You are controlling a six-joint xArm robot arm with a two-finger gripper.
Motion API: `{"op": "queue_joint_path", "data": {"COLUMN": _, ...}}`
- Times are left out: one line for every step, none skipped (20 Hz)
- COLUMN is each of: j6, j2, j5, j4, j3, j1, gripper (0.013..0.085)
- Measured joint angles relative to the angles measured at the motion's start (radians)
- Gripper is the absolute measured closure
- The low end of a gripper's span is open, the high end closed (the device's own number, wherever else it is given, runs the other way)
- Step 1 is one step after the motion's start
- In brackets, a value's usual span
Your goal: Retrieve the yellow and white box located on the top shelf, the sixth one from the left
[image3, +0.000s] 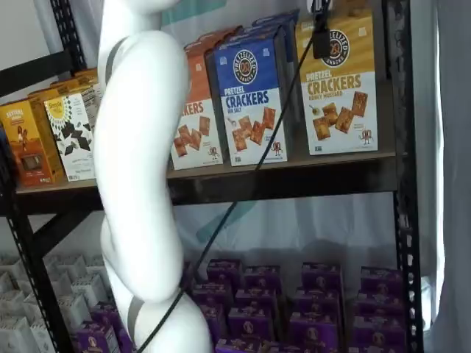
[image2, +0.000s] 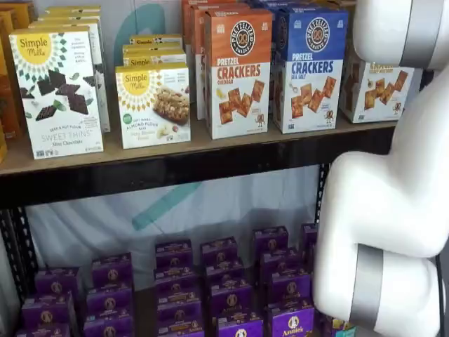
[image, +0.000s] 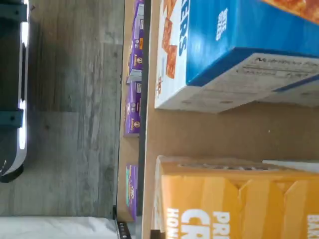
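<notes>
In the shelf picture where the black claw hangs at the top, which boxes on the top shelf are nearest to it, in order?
1. The tall yellow and white pretzel-cracker box: right behind the claw, at the shelf's end.
2. The blue and white cracker box: next along.
3. The orange-topped cracker box: one further.
4. The white box with a yellow sunburst: far end, beyond the arm.

Yellow box (image3: 339, 84) stands upright at the right end of the top shelf (image3: 294, 180), just beside the blue box.
</notes>
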Motion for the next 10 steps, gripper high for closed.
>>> {"op": "queue_joint_path", "data": {"j6": -0.001, "j2": -0.002, "j5": 0.002, "j4": 0.002, "j3": -0.001, "j1": -0.002, "gripper": 0.0370}}
{"op": "queue_joint_path", "data": {"j6": -0.002, "j2": -0.003, "j5": 0.006, "j4": 0.004, "j3": -0.003, "j1": -0.004, "gripper": 0.0370}}
{"op": "queue_joint_path", "data": {"j6": -0.003, "j2": -0.004, "j5": 0.013, "j4": 0.005, "j3": -0.006, "j1": -0.007, "gripper": 0.0370}}
{"op": "queue_joint_path", "data": {"j6": -0.004, "j2": -0.008, "j5": 0.017, "j4": 0.006, "j3": -0.007, "j1": -0.009, "gripper": 0.0370}}
{"op": "queue_joint_path", "data": {"j6": -0.005, "j2": -0.010, "j5": 0.024, "j4": 0.008, "j3": -0.008, "j1": -0.011, "gripper": 0.0370}}
{"op": "queue_joint_path", "data": {"j6": -0.005, "j2": -0.012, "j5": 0.035, "j4": 0.011, "j3": -0.011, "j1": -0.015, "gripper": 0.0370}}
{"op": "queue_joint_path", "data": {"j6": -0.005, "j2": -0.013, "j5": 0.047, "j4": 0.012, "j3": -0.016, "j1": -0.018, "gripper": 0.0370}}
{"op": "queue_joint_path", "data": {"j6": -0.006, "j2": -0.016, "j5": 0.055, "j4": 0.014, "j3": -0.017, "j1": -0.020, "gripper": 0.0370}}
{"op": "queue_joint_path", "data": {"j6": -0.006, "j2": -0.021, "j5": 0.064, "j4": 0.016, "j3": -0.017, "j1": -0.023, "gripper": 0.0370}}
{"op": "queue_joint_path", "data": {"j6": -0.007, "j2": -0.026, "j5": 0.073, "j4": 0.016, "j3": -0.018, "j1": -0.025, "gripper": 0.0370}}
